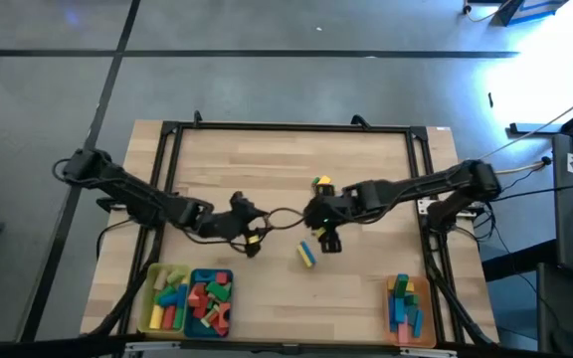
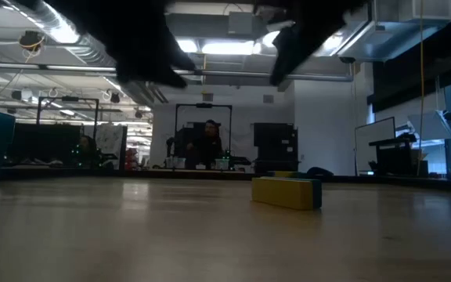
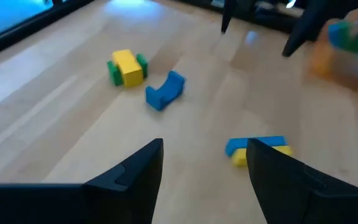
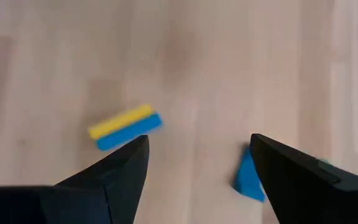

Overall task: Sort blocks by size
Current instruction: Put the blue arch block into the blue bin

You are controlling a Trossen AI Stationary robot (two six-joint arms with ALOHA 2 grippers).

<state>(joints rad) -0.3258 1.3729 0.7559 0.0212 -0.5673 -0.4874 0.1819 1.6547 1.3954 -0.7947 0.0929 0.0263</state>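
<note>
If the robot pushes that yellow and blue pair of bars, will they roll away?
Probably not. The bars look flat-sided and lie flat on the table, so they would likely slide. They are two pieces side by side, so a push might separate them. They look stiff and light.

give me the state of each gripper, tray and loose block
left gripper: open, empty, above the table
right gripper: open, empty, above the loose blocks
yellow-and-blue bar pair: flat on the table, side by side
blue arch: loose on the table
yellow tray: holds blocks
teal tray: holds blocks
orange tray: holds blocks
</note>
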